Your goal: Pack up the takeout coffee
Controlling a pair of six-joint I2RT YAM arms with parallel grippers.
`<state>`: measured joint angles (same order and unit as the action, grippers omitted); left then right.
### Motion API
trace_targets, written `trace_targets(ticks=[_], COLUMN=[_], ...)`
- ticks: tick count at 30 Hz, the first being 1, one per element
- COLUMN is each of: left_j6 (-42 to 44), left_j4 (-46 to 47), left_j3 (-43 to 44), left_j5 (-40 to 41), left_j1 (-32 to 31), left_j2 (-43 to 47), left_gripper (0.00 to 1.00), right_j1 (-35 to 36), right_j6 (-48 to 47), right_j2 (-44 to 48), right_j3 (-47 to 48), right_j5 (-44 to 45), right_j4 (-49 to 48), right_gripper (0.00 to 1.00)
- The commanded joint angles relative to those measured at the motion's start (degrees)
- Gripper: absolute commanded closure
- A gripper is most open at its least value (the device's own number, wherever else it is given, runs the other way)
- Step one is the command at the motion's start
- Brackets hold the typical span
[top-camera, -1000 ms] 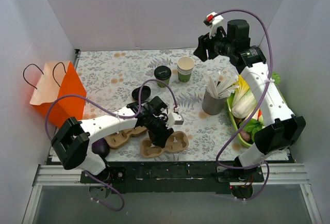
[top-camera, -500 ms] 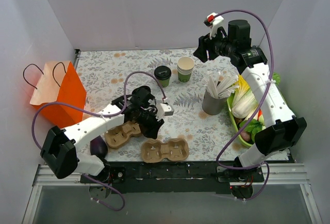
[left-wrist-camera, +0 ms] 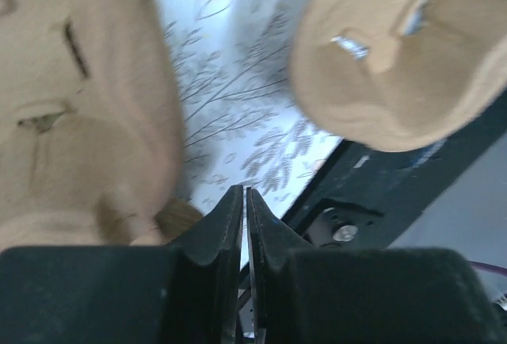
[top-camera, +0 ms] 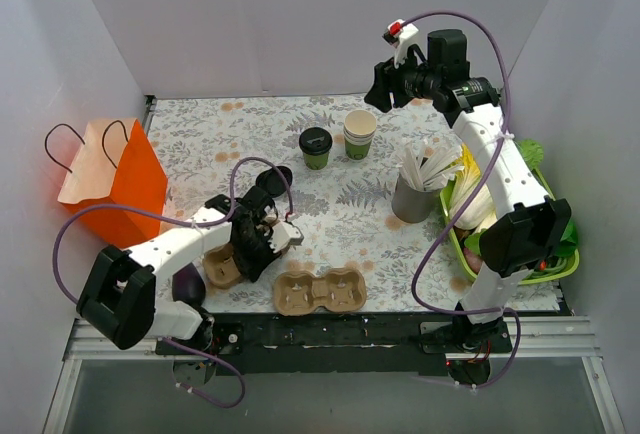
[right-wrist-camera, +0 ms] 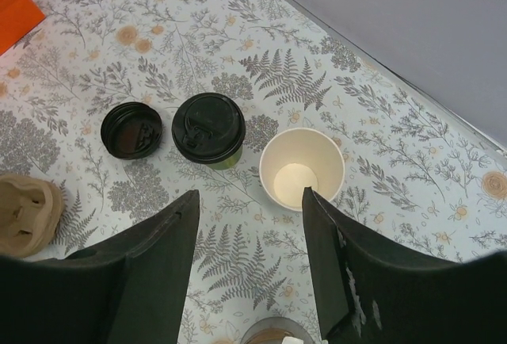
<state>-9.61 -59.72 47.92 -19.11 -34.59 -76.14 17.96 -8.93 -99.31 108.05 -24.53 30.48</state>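
Now left end effector [left-wrist-camera: 244,193] — clenched — has retreated from the 2-cup carrier [top-camera: 320,291]; right end effector [right-wrist-camera: 250,201] released.

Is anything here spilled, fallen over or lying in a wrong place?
Nothing is spilled or tipped. The takeout coffee stands upright with its lid on. The only odd thing is a loose black lid lying beside it, on no cup, while the cup stack stays lidless.

Orange bag [top-camera: 125,179] at 9 o'clock edge. Lidless cup stack [top-camera: 359,134] at 12, loose lid [right-wrist-camera: 131,130] at 10. Pulp carriers at 6 [top-camera: 320,291] and 8 [top-camera: 220,266]. Stirrer pot [top-camera: 412,199] at 3, veg [top-camera: 468,192] just beyond.
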Motion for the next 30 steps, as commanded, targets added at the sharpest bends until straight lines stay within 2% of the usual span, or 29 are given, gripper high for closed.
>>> trace_targets(ticks=[1,4,8,13,18,21,24,25,27,30], left_j6=[2.0,4.4,6.3,9.4,9.4,9.2,12.1,15.9,16.4,11.0], left_j4=[7.0,10.2,12.4,17.8,18.7,12.2,0.2,-2.5,-3.6,-1.5], left_j3=[-2.8,-3.4,-1.7,0.4,6.3,7.8,10.2,10.6,10.4,11.8], left_j5=[11.0,16.4,18.4,24.7,23.6,18.6,2.1,-3.8,-12.6,-15.0], left_j1=[3.2,6.3,10.5,15.9,20.8,22.1,22.4,22.4,21.9,16.9], left_j2=[1.2,0.7,-1.0,-6.8,-11.1,-10.6,-5.7,-3.6,0.9,-1.4], left_gripper=[0.93,0.94,0.94,0.94,0.94,0.92,0.9,0.9,0.91,0.95], right_j1=[-0.4,-0.4,-0.4,-0.4,-0.4,-0.4,-0.5,-0.5,-0.4,-0.4], right_j6=[1.2,1.4,1.3,1.3,0.6,0.2,-0.3,-0.3,-0.4,-0.2], right_j2=[0.0,0.3,0.6,1.3,2.3,3.0,3.9,4.0,4.3,4.0], right_j3=[3.5,3.2,2.2,0.7,-0.7,-2.1,-3.5,-3.8,-4.5,-4.3], right_j5=[-1.5,-1.1,-1.0,-1.0,-0.8,-0.8,-0.6,-0.4,-0.4,-0.4], right_j4=[-0.9,-1.3,-1.5,-1.4,-1.2,-1.2,-1.4,-1.5,-1.7,-1.8], right_gripper=[0.38,0.38,0.38,0.38,0.38,0.39,0.38,0.39,0.39,0.39])
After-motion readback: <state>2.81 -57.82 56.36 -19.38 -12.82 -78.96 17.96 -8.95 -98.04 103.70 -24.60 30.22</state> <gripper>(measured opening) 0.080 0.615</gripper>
